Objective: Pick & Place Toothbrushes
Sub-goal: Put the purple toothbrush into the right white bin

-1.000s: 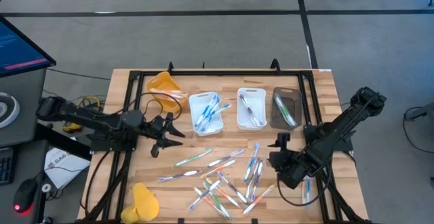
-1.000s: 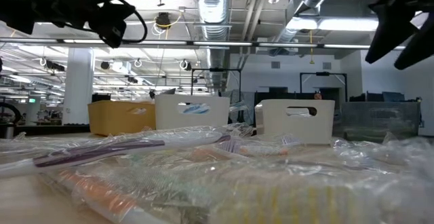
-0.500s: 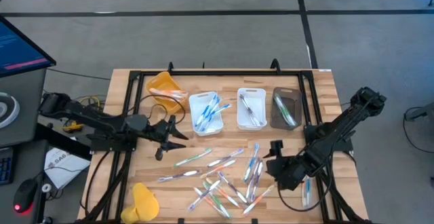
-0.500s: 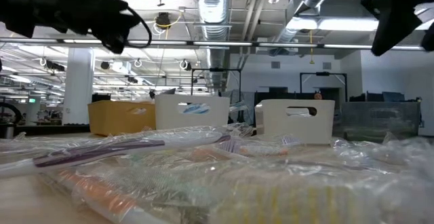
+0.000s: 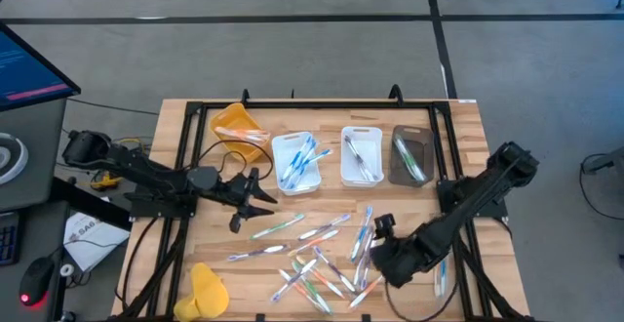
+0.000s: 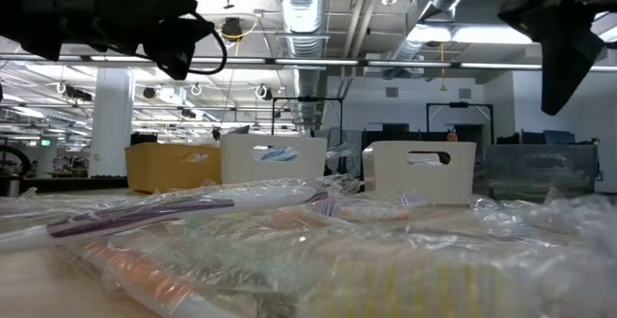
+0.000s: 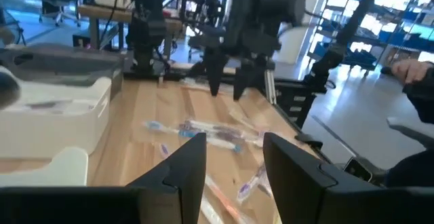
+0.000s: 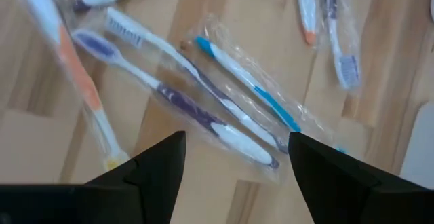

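The right pincer hangs over the loose toothbrushes scattered on the wooden desk, its fingers spread wide with nothing between them. Directly beneath that pincer, in the right wrist view, lie wrapped brushes: two purple-handled toothbrushes and a blue-handled toothbrush in its own clear wrapper lie side by side, slanting across the gap between the fingers, and an orange-handled toothbrush lies just beside one finger. None of them is touched.

The left pincer is held above the desk, clear of the pile, which lies ahead of it and a little to one side. Its fingers stand partly apart and empty; past them the left wrist view shows the scattered brushes and the other arm's pincer pointing down at them.

Beyond both pincers, at the far edge of the desk, stand a yellow tray, a white tray holding blue brushes, a second white tray with grey ones, and a dark tray. A yellow object lies at the near edge, behind the left pincer.
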You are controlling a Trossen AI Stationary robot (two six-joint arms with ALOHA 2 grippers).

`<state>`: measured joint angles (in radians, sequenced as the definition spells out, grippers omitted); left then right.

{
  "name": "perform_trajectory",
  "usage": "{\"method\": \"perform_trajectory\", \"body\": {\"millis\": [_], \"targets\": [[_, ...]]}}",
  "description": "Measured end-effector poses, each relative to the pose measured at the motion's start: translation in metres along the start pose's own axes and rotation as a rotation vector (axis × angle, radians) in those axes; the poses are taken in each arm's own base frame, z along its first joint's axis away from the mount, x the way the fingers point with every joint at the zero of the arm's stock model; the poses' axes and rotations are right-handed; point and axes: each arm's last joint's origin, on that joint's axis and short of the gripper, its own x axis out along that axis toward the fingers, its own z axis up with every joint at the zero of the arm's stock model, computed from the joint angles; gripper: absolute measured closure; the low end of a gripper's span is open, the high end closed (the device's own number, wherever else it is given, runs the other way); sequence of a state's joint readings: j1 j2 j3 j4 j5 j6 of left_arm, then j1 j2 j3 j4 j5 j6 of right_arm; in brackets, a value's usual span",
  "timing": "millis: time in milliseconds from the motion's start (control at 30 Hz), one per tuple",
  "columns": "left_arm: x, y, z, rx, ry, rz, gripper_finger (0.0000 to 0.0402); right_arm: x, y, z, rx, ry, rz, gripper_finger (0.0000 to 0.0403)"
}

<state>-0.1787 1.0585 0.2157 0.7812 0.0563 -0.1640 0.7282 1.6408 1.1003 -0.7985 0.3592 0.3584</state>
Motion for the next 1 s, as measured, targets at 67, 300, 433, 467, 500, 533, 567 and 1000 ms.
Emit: {"method": "perform_trajectory", "body": {"millis": [67, 300, 433, 467, 500, 533, 567, 1000], "targets": [[0.000, 0.000, 0.002, 0.002, -0.018, -0.003, 0.0262, 0.004, 0.001, 0.009, 0.037, 0.042, -0.016, 0.0148], [0.000, -0.001, 0.005, 0.086, -0.049, -0.006, 0.0262, 0.015, 0.007, 0.039, 0.136, 0.103, 0.015, 0.0148], [0.000, -0.001, 0.005, 0.128, -0.053, -0.005, 0.0262, 0.022, 0.012, 0.057, 0.266, 0.066, 0.038, 0.0148], [0.000, -0.001, 0.005, 0.140, -0.055, -0.005, 0.0262, 0.024, 0.014, 0.062, 0.304, 0.048, 0.046, 0.0148], [0.000, -0.001, 0.006, 0.150, -0.060, -0.004, 0.0262, 0.025, 0.016, 0.067, 0.336, 0.027, 0.056, 0.0148], [0.000, -0.001, 0.007, 0.163, -0.068, -0.004, 0.0262, 0.026, 0.017, 0.071, 0.366, 0.016, 0.062, 0.0148], [0.000, 0.000, 0.007, 0.168, -0.074, -0.002, 0.0262, 0.028, 0.018, 0.075, 0.387, 0.009, 0.066, 0.0148], [-0.001, 0.002, 0.009, 0.165, -0.086, 0.012, 0.0262, 0.039, 0.023, 0.088, 0.458, -0.001, 0.079, 0.0148]]}}
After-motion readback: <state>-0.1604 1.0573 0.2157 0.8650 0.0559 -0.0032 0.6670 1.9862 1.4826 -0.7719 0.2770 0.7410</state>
